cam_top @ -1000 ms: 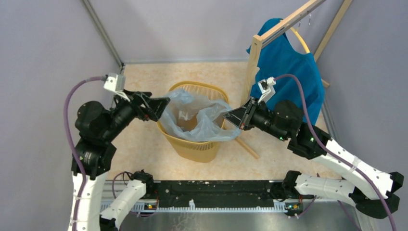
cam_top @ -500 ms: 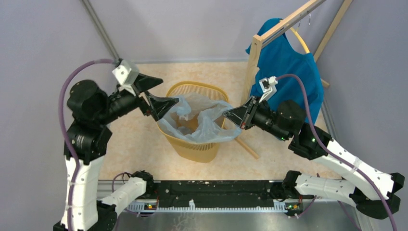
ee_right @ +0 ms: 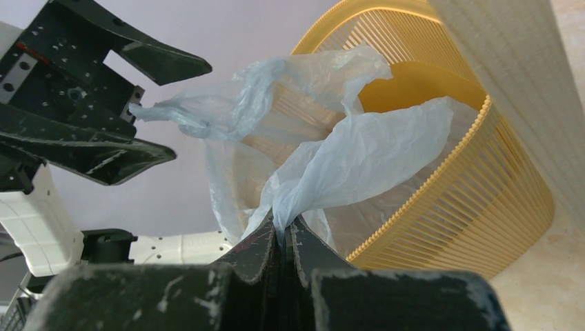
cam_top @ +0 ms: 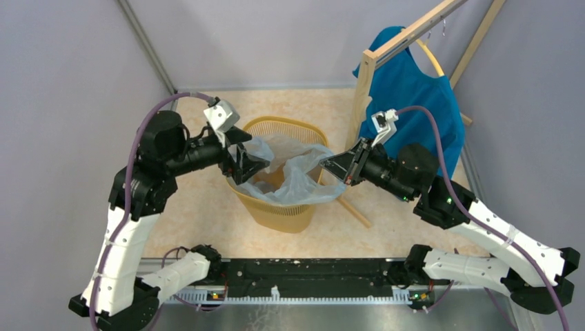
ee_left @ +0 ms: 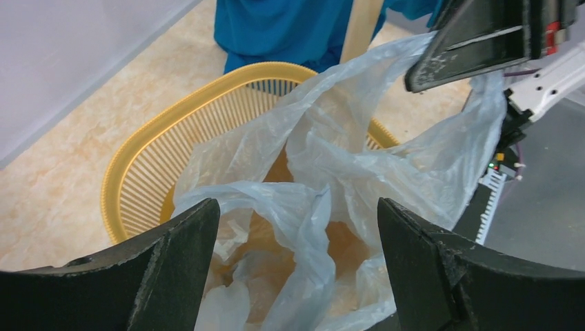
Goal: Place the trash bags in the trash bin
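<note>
The yellow-orange trash bin [cam_top: 283,214] stands on the floor between my arms. A pale blue-grey trash bag [cam_top: 296,181] lies crumpled in its mouth and drapes over the near-right rim. My right gripper [cam_top: 325,165] is shut on the bag's right edge [ee_right: 324,181] at the bin's right rim [ee_right: 476,138]. My left gripper [cam_top: 250,157] is open and empty over the bin's left rim. In the left wrist view its jaws stand wide apart around a fold of the bag [ee_left: 310,227], above the bin [ee_left: 138,172].
A solid blue shirt [cam_top: 414,103] hangs on a wooden rack [cam_top: 386,55] at the back right, close behind my right arm. Grey walls close in left, back and right. A black rail [cam_top: 310,272] runs along the near edge.
My left gripper has stayed open, dipped slightly and come in over the bin's left rim. The bag's left side has slackened. The right gripper has not moved.
</note>
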`<control>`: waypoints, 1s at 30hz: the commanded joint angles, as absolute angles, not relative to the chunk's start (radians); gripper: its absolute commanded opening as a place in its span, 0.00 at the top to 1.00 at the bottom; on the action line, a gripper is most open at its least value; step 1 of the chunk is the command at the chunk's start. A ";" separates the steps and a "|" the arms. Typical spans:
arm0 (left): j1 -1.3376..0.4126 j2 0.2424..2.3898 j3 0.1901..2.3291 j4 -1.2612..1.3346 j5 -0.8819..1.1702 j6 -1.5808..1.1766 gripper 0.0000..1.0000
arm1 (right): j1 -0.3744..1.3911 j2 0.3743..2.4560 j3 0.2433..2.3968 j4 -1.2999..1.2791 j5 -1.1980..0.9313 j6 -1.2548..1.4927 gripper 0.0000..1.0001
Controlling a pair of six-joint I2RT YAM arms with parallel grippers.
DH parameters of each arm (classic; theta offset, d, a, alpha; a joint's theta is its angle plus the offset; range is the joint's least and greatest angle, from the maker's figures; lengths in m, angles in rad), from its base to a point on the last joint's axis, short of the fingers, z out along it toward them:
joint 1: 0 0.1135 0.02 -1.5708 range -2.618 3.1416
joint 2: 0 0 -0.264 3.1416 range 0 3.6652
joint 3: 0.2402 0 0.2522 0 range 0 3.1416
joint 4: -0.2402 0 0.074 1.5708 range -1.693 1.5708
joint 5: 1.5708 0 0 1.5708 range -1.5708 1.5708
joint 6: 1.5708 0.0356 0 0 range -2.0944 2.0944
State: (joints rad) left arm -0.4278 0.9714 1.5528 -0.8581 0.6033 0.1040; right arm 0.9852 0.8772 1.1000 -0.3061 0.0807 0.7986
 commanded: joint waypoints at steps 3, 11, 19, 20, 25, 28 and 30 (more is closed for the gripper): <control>-0.445 0.963 1.538 -0.853 0.457 0.142 0.19 | 0.980 0.864 1.107 -0.268 0.077 0.816 1.00; -0.445 0.887 1.472 -0.706 0.225 0.037 0.78 | 0.981 0.867 1.106 -0.278 0.082 0.814 1.00; -0.444 0.682 1.207 -0.452 -0.078 -0.407 1.00 | 0.981 0.841 1.084 -0.394 0.107 0.791 0.92; -0.444 0.673 1.193 -0.459 -0.107 -0.444 1.00 | 0.981 0.836 1.082 -0.409 0.107 0.788 0.83; -0.445 0.641 1.159 -0.455 -0.137 -0.539 1.00 | 0.980 0.818 1.090 -0.514 0.079 0.800 0.34; -0.444 0.630 1.158 -0.445 -0.159 -0.559 1.00 | 0.981 0.811 1.077 -0.553 0.032 0.821 0.23; -0.445 0.628 1.158 -0.442 -0.171 -0.570 1.00 | 0.980 0.804 1.052 -0.544 -0.018 0.839 0.20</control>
State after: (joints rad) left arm -0.4412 0.6495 1.1599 -0.5201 -0.1104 -0.4965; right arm 0.9852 0.8265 1.0786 -0.5098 0.0677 0.8131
